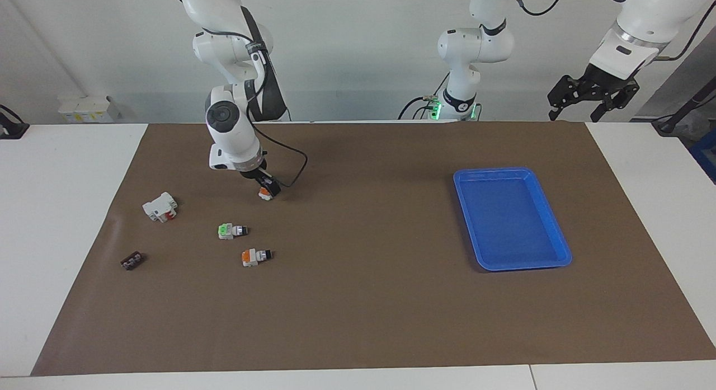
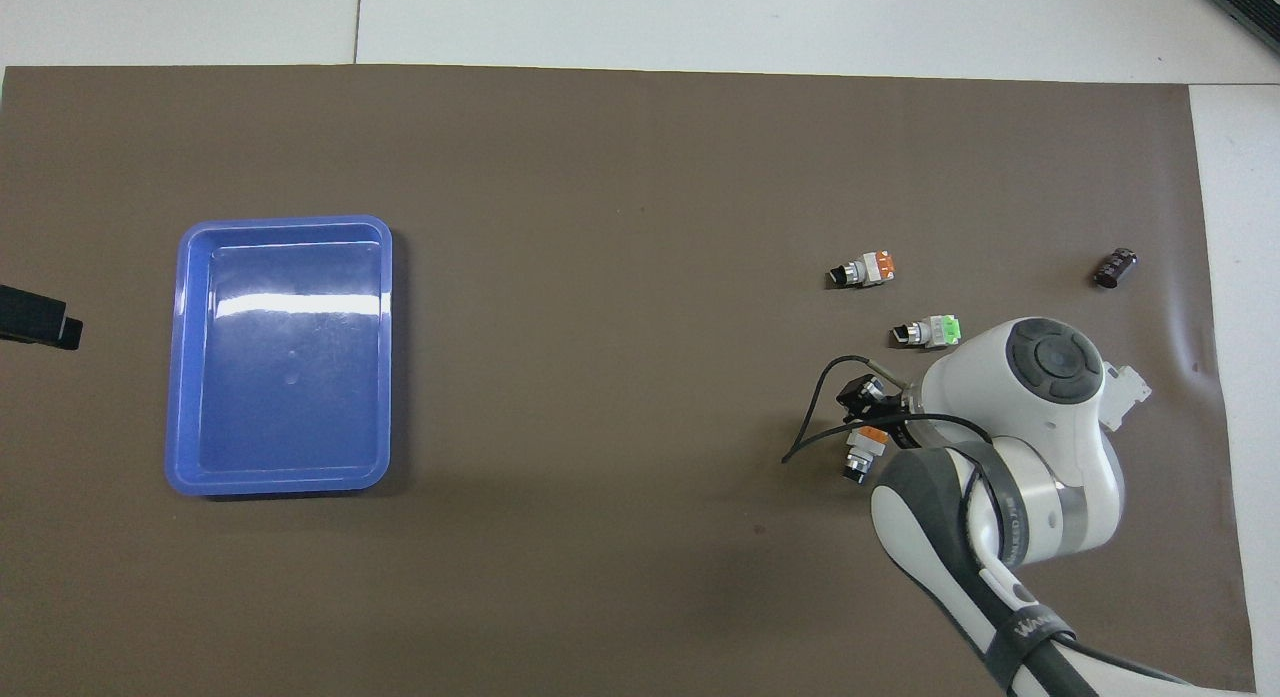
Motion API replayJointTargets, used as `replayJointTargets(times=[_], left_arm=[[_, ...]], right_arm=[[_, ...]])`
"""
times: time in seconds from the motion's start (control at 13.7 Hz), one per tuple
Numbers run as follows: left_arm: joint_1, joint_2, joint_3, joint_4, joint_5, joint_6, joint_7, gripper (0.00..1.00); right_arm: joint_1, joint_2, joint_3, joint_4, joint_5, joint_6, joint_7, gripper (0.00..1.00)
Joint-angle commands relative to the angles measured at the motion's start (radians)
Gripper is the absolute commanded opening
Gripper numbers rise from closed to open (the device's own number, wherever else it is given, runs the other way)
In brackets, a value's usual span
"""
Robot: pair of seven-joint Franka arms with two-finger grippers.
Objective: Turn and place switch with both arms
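Note:
The switch (image 1: 263, 195) (image 2: 865, 447), white-grey with an orange block and a black knob, lies on the brown mat toward the right arm's end. Its knob end points toward the robots. My right gripper (image 1: 270, 187) (image 2: 862, 397) hangs open and low, just over this switch, with nothing in it. I cannot tell whether it touches the switch. A second orange-block switch (image 1: 256, 257) (image 2: 866, 270) lies farther from the robots. My left gripper (image 1: 593, 94) waits open, raised above the left arm's end of the table. Only its tip (image 2: 40, 319) shows in the overhead view.
A green-block switch (image 1: 231, 231) (image 2: 928, 331) lies between the two orange ones. A white block with a red part (image 1: 160, 206) and a small dark piece (image 1: 132, 261) (image 2: 1115, 268) lie nearer the mat's edge. A blue tray (image 1: 492, 170) (image 2: 285, 220) sits toward the left arm's end.

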Motion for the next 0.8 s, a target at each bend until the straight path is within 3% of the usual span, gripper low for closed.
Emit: replayJointTargets(times=[0.0, 0.37, 0.44, 0.51, 0.66, 0.73], left_arm=[[0.003, -0.026, -0.002, -0.026, 0.005, -0.007, 0.003, 1.00], [0.003, -0.026, -0.014, -0.030, 0.003, -0.010, 0.010, 1.00], [0.004, -0.027, -0.014, -0.030, 0.000, -0.016, 0.013, 1.00], [0.012, -0.026, -0.014, -0.030, -0.001, -0.010, 0.013, 1.00], [0.027, -0.021, -0.039, -0.021, -0.003, -0.009, 0.013, 1.00], [0.045, -0.019, -0.068, -0.020, -0.003, -0.009, 0.013, 1.00]], right_arm=[[0.012, -0.025, -0.001, -0.064, 0.029, 0.071, -0.027, 1.00], [0.012, -0.012, -0.001, -0.087, 0.029, 0.108, -0.030, 1.00], [0.012, 0.003, -0.001, -0.088, 0.029, 0.134, -0.034, 0.96], [0.010, 0.009, -0.002, -0.087, 0.029, 0.143, -0.047, 0.86], [-0.001, 0.012, -0.002, -0.082, 0.029, 0.145, -0.081, 0.01], [-0.002, 0.012, -0.002, -0.082, 0.031, 0.145, -0.070, 0.00]])
